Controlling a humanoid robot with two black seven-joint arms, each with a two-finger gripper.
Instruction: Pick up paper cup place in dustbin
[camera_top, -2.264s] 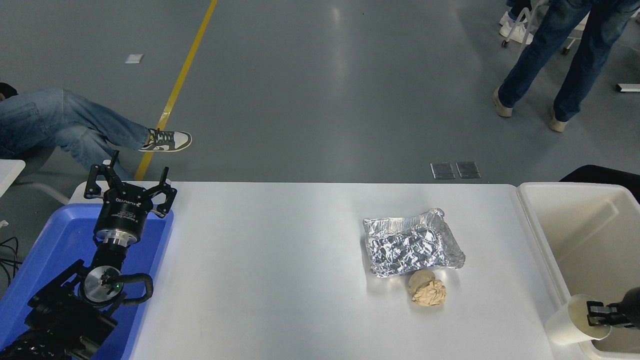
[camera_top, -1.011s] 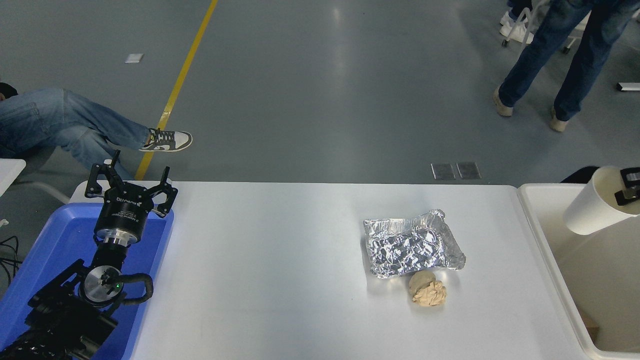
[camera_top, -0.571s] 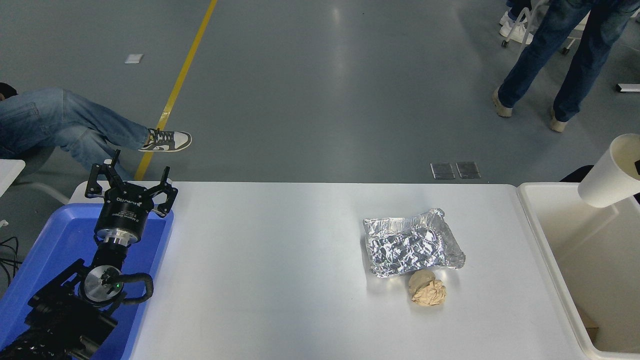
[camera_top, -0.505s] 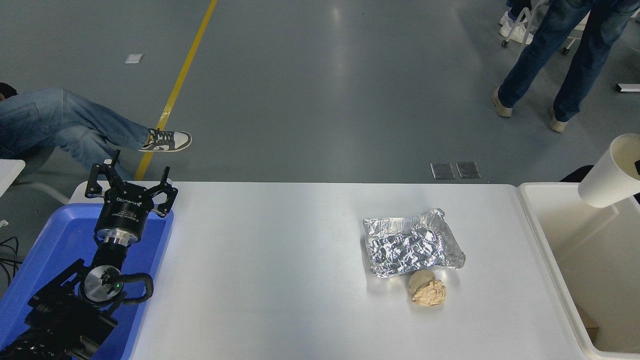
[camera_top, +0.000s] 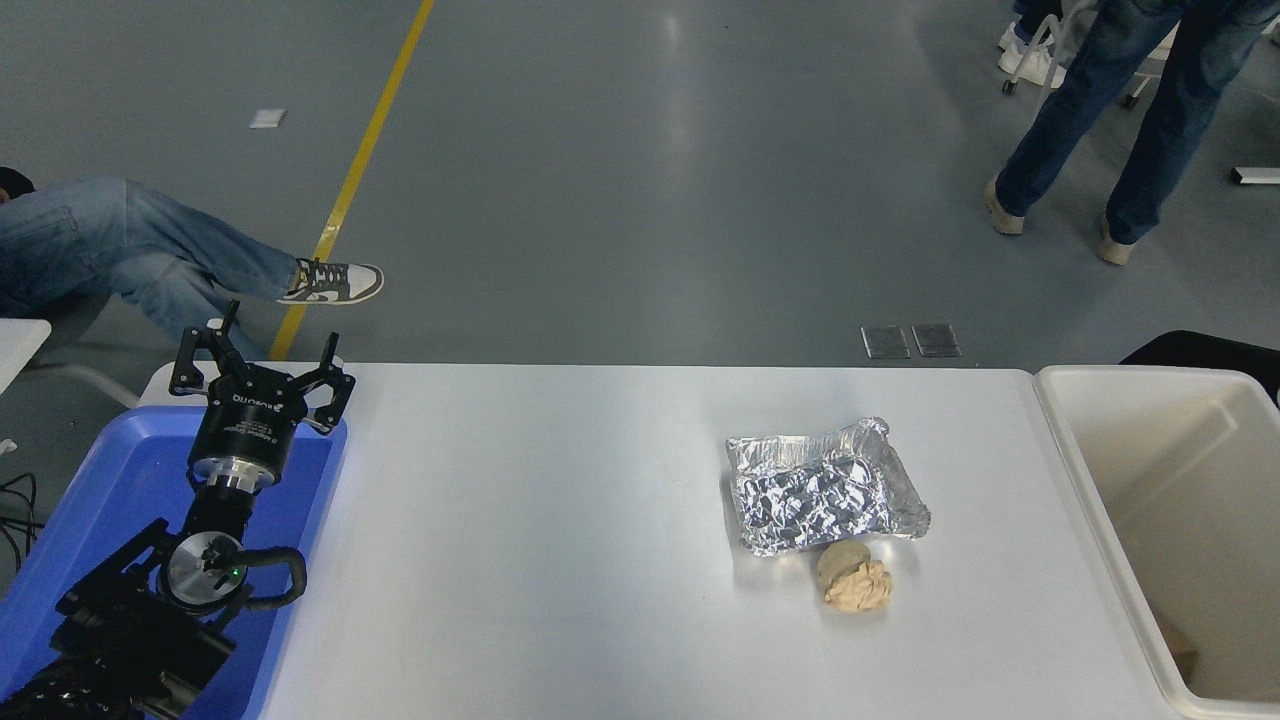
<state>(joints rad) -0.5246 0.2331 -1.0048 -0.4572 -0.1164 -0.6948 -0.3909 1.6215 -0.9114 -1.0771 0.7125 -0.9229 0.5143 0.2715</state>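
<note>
Since half a second ago: paper cup and right gripper gone from above the dustbin — neither is in view now.
Left gripper (camera_top: 262, 372): parked over the blue tray (camera_top: 70, 510), fingers spread, holding nothing.
Table (camera_top: 560, 520): crinkled foil tray (camera_top: 822, 488), tan paper ball (camera_top: 853, 580) just beside its near edge.
Dustbin (camera_top: 1085, 480): at the right end — cup not visible inside.

White table (camera_top: 560, 520): crinkled silver foil tray (camera_top: 825, 497) right of centre, tan crumpled paper ball (camera_top: 854, 580) touching its near edge. Off-white dustbin (camera_top: 1068, 440) at the table's right end; a brown scrap shows in its near corner. Left gripper (camera_top: 262, 362) parked over the blue plastic tray (camera_top: 110, 480) at lower left, fingers spread. Floor beyond: yellow line, seated person's legs at left, standing person's legs at upper right.
</note>
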